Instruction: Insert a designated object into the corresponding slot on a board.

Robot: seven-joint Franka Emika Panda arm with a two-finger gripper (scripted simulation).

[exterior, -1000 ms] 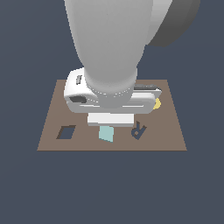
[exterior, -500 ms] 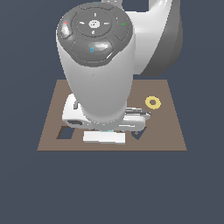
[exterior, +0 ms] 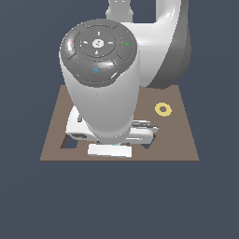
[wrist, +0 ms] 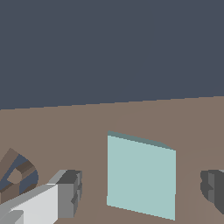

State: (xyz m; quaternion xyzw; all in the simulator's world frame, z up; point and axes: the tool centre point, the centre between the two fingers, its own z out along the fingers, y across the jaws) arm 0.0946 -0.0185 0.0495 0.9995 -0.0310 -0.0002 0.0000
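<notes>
Cyan tile (wrist: 141,179) flat on board (exterior: 179,135), ungrasped. Gripper (wrist: 140,186) jaws spread, straddling tile, not touching. Slot (exterior: 70,142) unfilled. Remaining: grasp, lift, transfer, insert.

We see no walls, windows or furniture in either view. The backdrop (exterior: 28,42) is one flat, dark slate-blue field that fills the exterior view all the way round, from twelve o'clock through three, six and nine, with no seam or horizon to part floor from wall. In the wrist view the same dark blue field (wrist: 112,48) spreads unbroken and meets a brown surface along a straight, slightly slanted edge. The light is even and soft: we make out no lamp, no bright patch and no cast shadow on the blue. Its colour stays uniform and bears no texture, grain or marking.
</notes>
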